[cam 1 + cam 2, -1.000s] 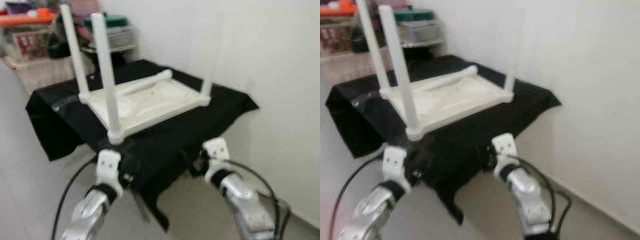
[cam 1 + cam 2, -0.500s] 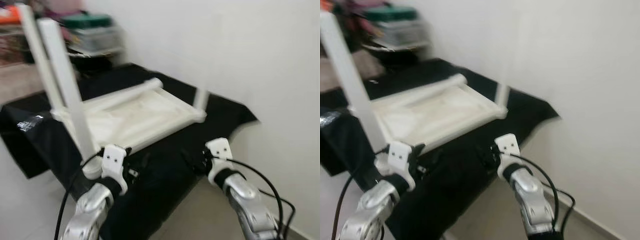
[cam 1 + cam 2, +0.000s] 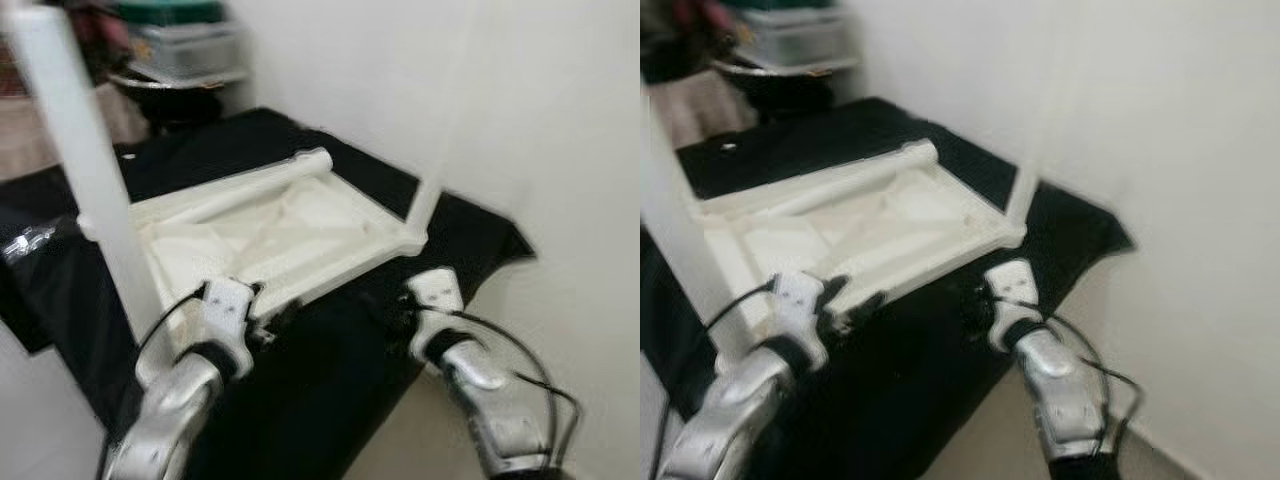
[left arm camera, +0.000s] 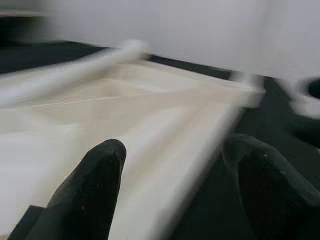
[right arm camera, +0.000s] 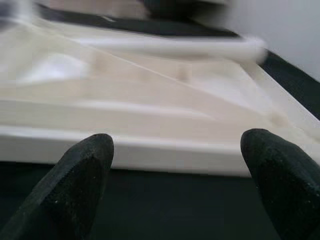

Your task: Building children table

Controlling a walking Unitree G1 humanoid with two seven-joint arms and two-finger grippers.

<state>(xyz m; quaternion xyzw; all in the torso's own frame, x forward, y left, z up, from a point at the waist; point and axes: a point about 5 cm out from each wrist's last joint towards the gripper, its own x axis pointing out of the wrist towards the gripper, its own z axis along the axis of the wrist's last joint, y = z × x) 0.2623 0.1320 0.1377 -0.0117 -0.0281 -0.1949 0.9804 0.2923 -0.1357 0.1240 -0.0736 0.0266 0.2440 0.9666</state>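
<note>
White plastic upside-down kids' table (image 3: 270, 225) sits on the black-draped counter (image 3: 340, 370); left gripper (image 4: 172, 165) and right gripper (image 5: 175, 160) face its edge, fingers spread wide.

Even, soft daylight fills the scene with no hard shadows or glare; the white wall (image 3: 520, 120) is washed out and nearly featureless. Both eye views are smeared by motion blur, worst on the upright table leg (image 3: 85, 190) beside the left gripper (image 4: 175, 185). Beyond the right gripper (image 5: 175, 185), the tabletop frame (image 5: 150, 115) streaks sideways, its black fingertips (image 5: 80, 180) fairly sharp.
</note>
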